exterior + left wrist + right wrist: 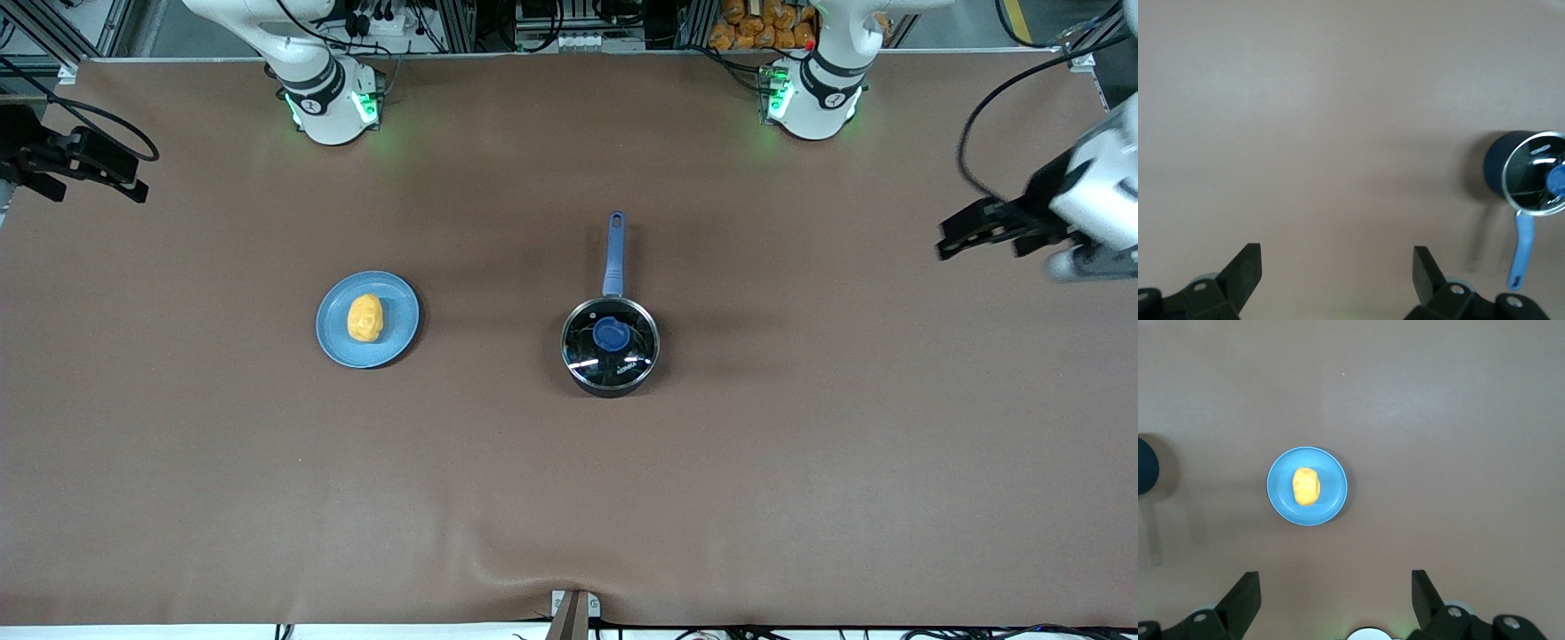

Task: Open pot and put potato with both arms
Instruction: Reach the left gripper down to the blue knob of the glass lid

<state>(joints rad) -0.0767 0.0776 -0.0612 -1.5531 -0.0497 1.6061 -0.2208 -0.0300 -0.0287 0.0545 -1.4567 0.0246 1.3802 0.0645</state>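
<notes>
The black pot [610, 378] [1493, 162] stands mid-table, its glass lid [594, 356] [1531, 177] with a blue knob [612, 333] sitting on it. Its blue handle [613, 253] [1521, 253] points toward the arm bases. The yellow-orange potato [365, 317] [1305, 486] lies on a light-blue plate [402, 324] [1333, 487] toward the right arm's end. My left gripper [956, 233] [1337, 260] hangs open and empty over the table's left-arm end, well away from the pot. My right gripper [98, 178] [1335, 587] hangs open and empty over the right-arm end, apart from the plate.
The brown table [569, 498] carries only the plate and the pot. Both arm bases [333, 102] [813, 98] glow green along the table's edge farthest from the front camera. A small bracket [573, 613] sits at the nearest edge.
</notes>
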